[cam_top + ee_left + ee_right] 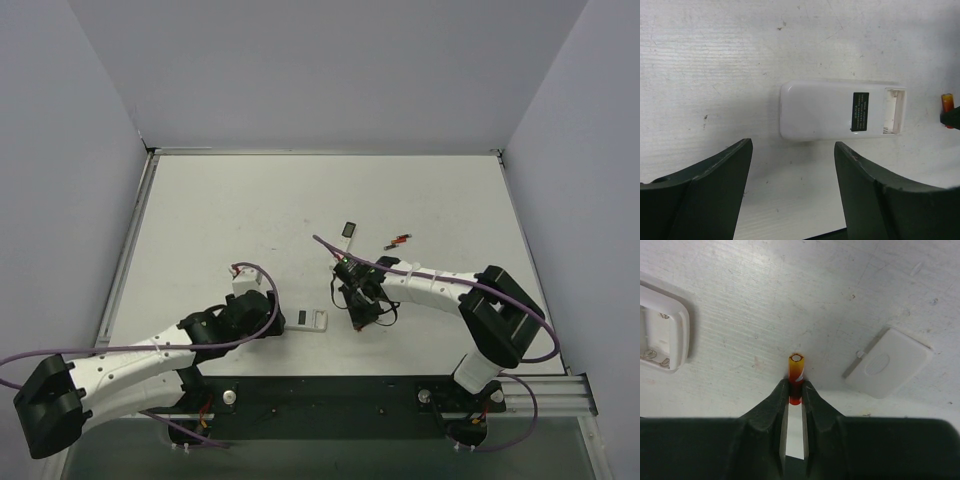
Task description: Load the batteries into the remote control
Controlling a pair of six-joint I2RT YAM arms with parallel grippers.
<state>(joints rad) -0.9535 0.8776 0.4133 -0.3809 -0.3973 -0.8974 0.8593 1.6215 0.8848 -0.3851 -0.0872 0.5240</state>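
The remote control lies white face up, its dark label showing and its battery bay open at the right end. In the top view the remote control sits between both grippers. My left gripper is open just short of it, nothing between the fingers. My right gripper is shut on a red and yellow battery, held low over the table right of the remote's open end. That battery also shows at the left wrist view's right edge. A second battery lies farther back.
The white battery cover lies on the table right of the held battery. A small dark rectangular object lies behind the right arm. Grey walls close in the white table on three sides.
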